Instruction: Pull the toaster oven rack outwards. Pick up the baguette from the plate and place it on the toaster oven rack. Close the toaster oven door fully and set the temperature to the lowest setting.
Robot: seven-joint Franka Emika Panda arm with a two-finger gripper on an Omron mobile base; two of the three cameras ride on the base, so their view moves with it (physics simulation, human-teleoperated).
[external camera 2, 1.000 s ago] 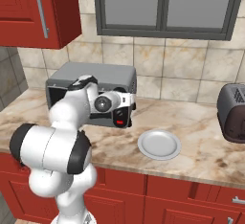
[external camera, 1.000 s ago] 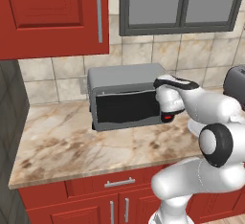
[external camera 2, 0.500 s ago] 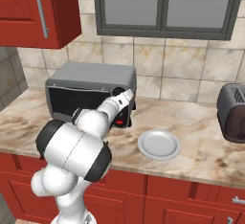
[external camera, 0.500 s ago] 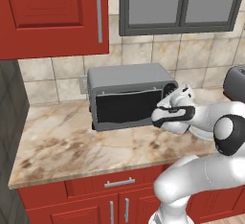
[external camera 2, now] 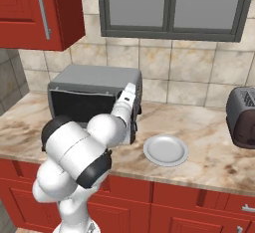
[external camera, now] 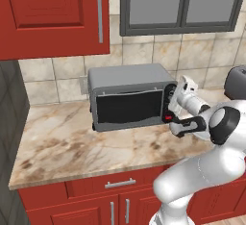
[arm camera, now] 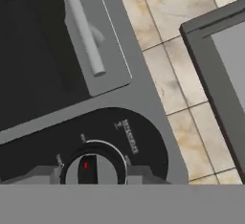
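Marble counter (external camera: 72,147) under red cabinets, tiled wall behind. The toaster oven (external camera: 129,99) sits against the wall, its door (external camera: 127,107) closed. The plate (external camera 2: 166,150) lies bare just right of it; no baguette is visible. The gripper (arm camera: 95,173) is pressed to the control strip, jaws narrowed onto the temperature knob (arm camera: 95,166). Judgement: the knob is small, rigid and smooth, so pinch its flanks squarely and turn gently.
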